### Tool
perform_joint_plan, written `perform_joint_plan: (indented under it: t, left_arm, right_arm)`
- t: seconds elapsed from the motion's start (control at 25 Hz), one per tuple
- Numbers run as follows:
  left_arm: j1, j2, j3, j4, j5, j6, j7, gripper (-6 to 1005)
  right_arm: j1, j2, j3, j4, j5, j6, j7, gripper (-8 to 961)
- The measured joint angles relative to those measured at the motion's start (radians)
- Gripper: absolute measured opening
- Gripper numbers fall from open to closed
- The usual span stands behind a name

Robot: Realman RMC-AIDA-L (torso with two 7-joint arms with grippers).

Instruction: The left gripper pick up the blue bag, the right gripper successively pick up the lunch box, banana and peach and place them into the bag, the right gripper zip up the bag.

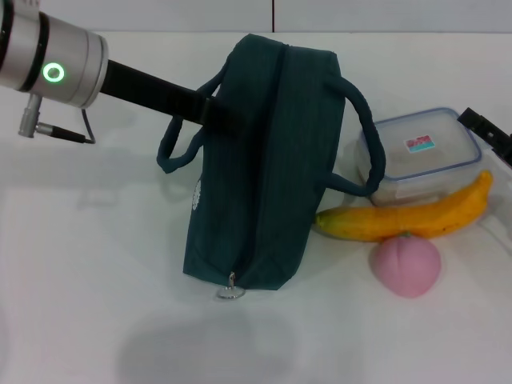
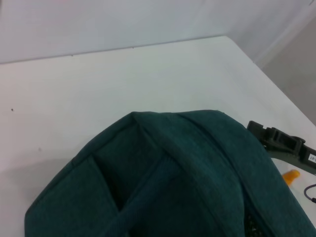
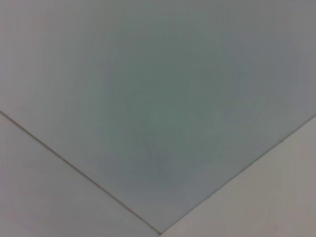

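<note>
Soft fabric, so the blue bag (image 1: 260,160) is probably sagging unless I'm taking a padded handle (image 1: 178,140). I'm reaching the left end effector (image 1: 214,112) in there, but can't tell its grip.

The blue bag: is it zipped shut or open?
Open. The blue bag shows a dark, unzipped opening, no lining visible, and its ring pull sits at the near end.

Plain white table (image 1: 96,264), pale wall (image 2: 98,22)

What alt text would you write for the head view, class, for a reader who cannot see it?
The left arm reaches to the upright blue bag on a white table. Beside the bag lie the lunch box, the banana and the peach; the right gripper shows at the edge.
</note>
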Motion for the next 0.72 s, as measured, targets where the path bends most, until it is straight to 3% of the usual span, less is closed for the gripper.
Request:
perform_joint_plan:
  t: [0.36, 0.72]
  left_arm:
    - [0.001, 0.000, 0.000, -0.015, -0.001, 0.000, 0.011, 41]
    - [0.000, -0.002, 0.000, -0.015, -0.007, 0.003, 0.014, 41]
  right_arm:
    - [-0.001, -0.002, -0.012, 0.000, 0.001, -0.003, 0.090, 639]
    - [0.005, -0.001, -0.060, 0.003, -0.006, 0.007, 0.145, 240]
